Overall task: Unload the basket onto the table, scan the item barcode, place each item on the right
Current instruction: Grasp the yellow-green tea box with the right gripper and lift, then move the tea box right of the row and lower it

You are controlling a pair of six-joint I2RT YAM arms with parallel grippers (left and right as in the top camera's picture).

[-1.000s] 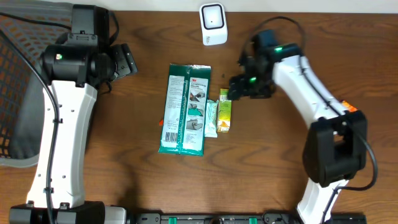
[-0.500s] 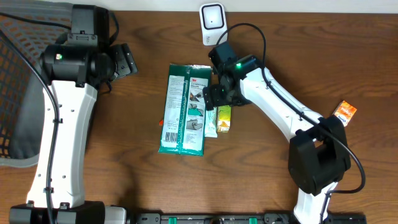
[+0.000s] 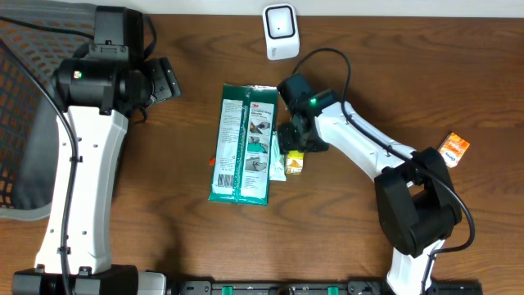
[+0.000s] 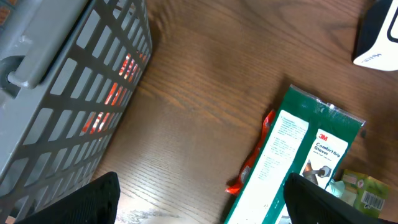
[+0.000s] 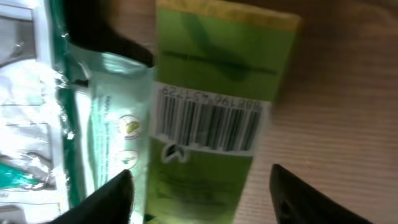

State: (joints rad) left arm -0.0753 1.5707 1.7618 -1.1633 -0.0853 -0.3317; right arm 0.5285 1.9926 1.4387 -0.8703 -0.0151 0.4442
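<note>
We see the right end effector (image 5: pixel 202 175) open, straddling the green box (image 5: pixel 211 118) (barcode facing up), which lies on the tabletop (image 3: pixel 180 238) near the glove pack (image 3: pixel 243 143); the left end effector (image 4: pixel 202 182) hangs open and empty.

1 small lime-green carton (image 5: pixel 217 68) with a yellow end lies flat near the middle of the brown wooden table (image 3: pixel 360 229). Its black barcode (image 5: pixel 208 124), on a white label running across the carton, faces up. 1 white scanner (image 3: pixel 280 31) with a dark window sits well apart, at the table's far edge.
</note>
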